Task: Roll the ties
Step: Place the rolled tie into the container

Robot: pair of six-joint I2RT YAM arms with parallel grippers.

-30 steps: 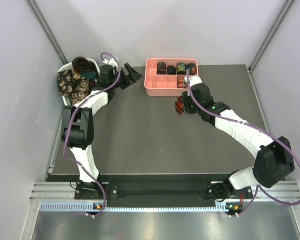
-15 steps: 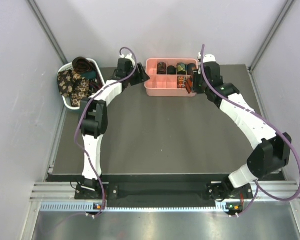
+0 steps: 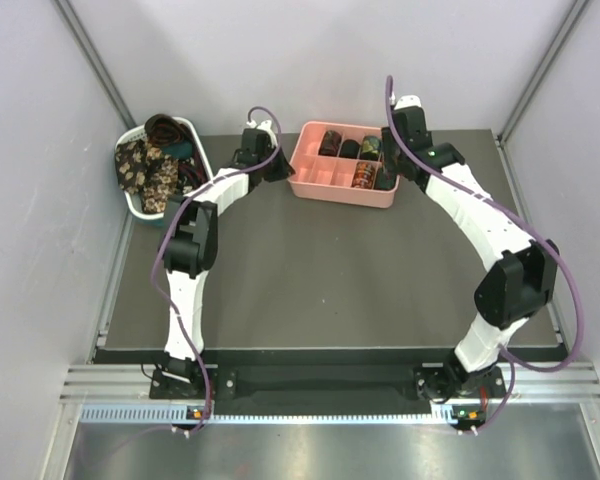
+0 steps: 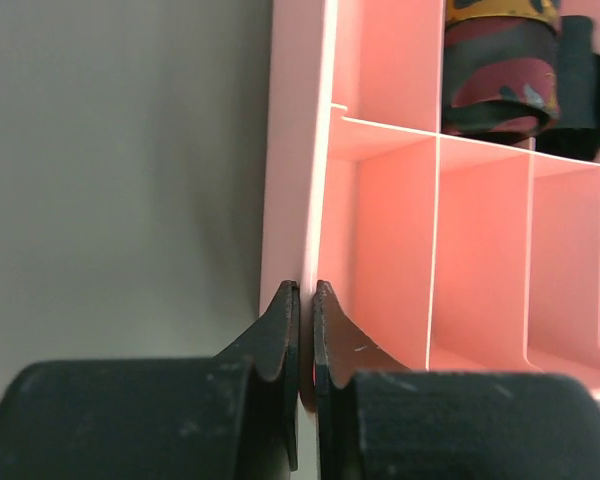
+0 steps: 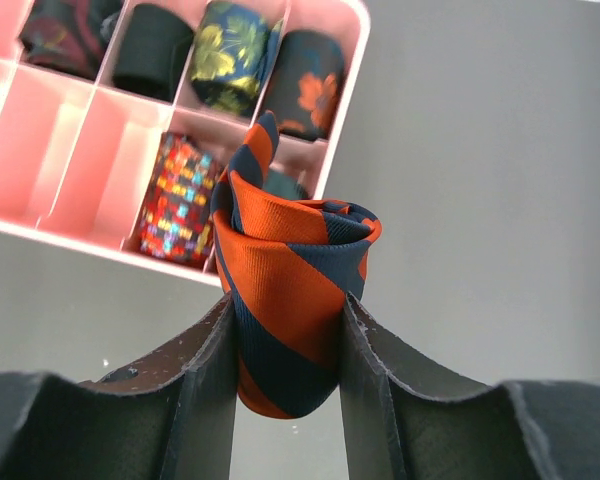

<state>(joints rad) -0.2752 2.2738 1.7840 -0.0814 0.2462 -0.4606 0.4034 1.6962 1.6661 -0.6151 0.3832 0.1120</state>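
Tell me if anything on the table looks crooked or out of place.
The pink tray sits askew on the table, its right end nearer the front edge than its left. The left gripper is shut on its left wall.

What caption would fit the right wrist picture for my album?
Right pincer gripping a rolled orange-and-navy striped tie near the pink tray of coiled ties.

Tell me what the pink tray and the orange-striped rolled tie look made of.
The pink tray: likely moulded plastic, smooth and slightly glossy; its thin walls glow with light. The striped tie: woven fabric with a silky sheen, perhaps silk or polyester; soft folds show.
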